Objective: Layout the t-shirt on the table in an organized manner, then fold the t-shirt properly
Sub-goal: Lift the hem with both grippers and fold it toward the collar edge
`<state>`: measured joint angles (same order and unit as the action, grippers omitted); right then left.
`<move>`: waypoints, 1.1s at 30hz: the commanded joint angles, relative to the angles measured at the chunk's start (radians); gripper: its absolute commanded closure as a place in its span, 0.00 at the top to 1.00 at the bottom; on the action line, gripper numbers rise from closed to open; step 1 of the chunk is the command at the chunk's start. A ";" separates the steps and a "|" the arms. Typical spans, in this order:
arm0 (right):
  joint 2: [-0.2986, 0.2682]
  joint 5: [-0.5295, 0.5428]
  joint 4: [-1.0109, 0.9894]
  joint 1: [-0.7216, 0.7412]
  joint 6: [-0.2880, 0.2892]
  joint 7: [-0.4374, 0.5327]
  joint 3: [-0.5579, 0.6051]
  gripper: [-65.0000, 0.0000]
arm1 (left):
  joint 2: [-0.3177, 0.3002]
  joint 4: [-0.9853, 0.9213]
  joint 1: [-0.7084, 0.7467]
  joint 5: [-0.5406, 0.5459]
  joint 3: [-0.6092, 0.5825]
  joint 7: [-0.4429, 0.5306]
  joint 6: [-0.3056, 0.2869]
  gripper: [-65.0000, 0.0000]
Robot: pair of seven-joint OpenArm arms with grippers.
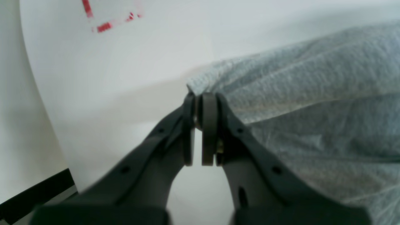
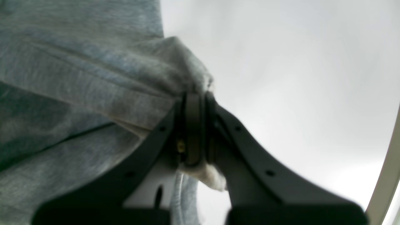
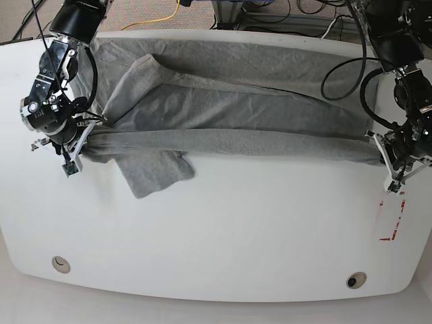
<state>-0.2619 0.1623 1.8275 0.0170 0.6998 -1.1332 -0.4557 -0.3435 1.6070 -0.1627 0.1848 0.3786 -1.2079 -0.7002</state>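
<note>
T-shirt [image 3: 229,115] is stretched sideways across the white counter [image 3: 216,236], left claw [image 1: 200,103] and right claw [image 2: 195,100] each pinching an end of its folded edge.

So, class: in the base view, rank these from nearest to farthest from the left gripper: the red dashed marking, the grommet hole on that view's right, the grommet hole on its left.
From the left gripper, shut on the t-shirt:
1. Red dashed marking, just below the gripper near the table's right edge.
2. Right grommet hole, front edge, further down.
3. Left grommet hole, across the table, far side.
</note>
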 commanded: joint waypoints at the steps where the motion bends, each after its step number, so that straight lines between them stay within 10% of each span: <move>1: -0.001 0.007 0.059 -0.004 -0.002 0.008 -0.024 0.00 | -0.021 0.034 -0.004 0.002 0.004 0.010 0.002 0.03; 33: -0.007 0.009 0.153 -0.134 -0.002 -0.061 -0.085 0.00 | -0.049 0.120 0.119 -0.001 0.066 -0.079 0.002 0.03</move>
<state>-0.2550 0.1646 1.9610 -0.1196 0.6998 -1.1908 -0.5335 -0.3752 1.7065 -0.0303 0.1787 0.4427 -1.2942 -0.6971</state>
